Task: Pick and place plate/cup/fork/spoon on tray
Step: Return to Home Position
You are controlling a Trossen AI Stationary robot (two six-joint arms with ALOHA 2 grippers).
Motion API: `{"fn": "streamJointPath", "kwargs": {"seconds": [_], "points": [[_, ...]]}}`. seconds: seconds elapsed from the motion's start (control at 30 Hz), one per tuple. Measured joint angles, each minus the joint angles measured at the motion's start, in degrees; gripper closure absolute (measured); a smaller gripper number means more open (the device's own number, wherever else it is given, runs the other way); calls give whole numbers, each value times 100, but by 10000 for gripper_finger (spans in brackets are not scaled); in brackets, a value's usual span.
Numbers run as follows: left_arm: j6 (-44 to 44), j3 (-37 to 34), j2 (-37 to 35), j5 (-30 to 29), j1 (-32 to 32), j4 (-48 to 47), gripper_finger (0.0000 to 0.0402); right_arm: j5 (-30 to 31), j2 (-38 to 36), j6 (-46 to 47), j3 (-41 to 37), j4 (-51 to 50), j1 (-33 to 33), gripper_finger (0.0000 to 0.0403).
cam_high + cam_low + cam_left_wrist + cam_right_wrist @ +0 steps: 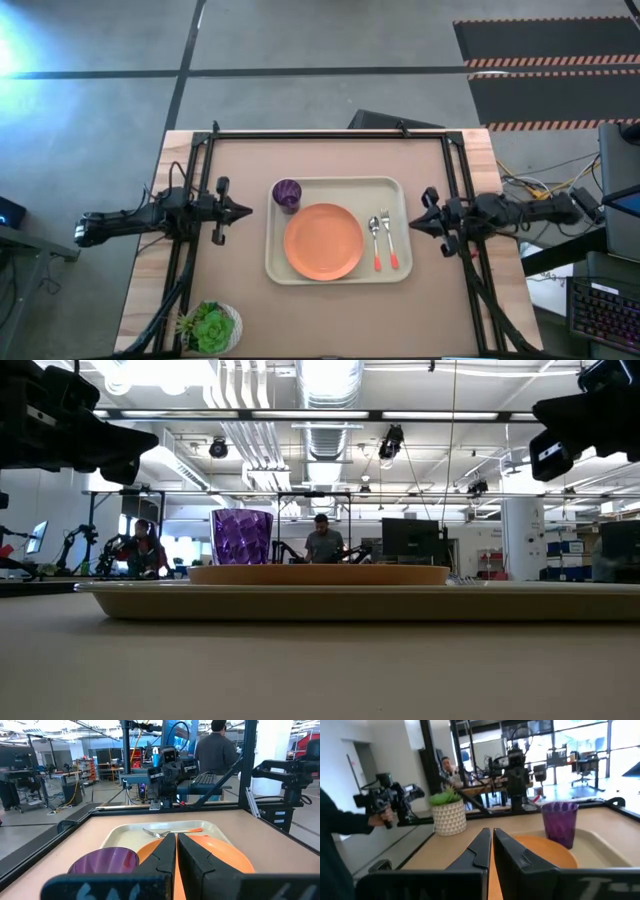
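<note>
The cream tray (395, 190) lies flat at the table's middle. On it rest the orange plate (323, 241) at its centre, the purple cup (287, 193) upright at its far left corner, and the spoon (375, 243) and fork (389, 240) side by side along its right side, handles toward the near edge. My left gripper (247, 210) is shut and empty, left of the tray. My right gripper (412, 222) is shut and empty, right of the tray. Both are raised above the table. The cup (241, 536) and plate (318, 573) also show in the low view.
A white pot with a green plant (209, 327) stands at the table's near left corner. Black frame rails (330, 134) run along the far edge and both sides of the table. People show in the room beyond the table.
</note>
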Motion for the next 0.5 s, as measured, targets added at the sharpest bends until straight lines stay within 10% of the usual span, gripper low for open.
{"fn": "streamJointPath", "kwargs": {"seconds": [0.5], "points": [[140,0,2,199,2,24,402,453,-259,-955,0,-705,654,392]]}}
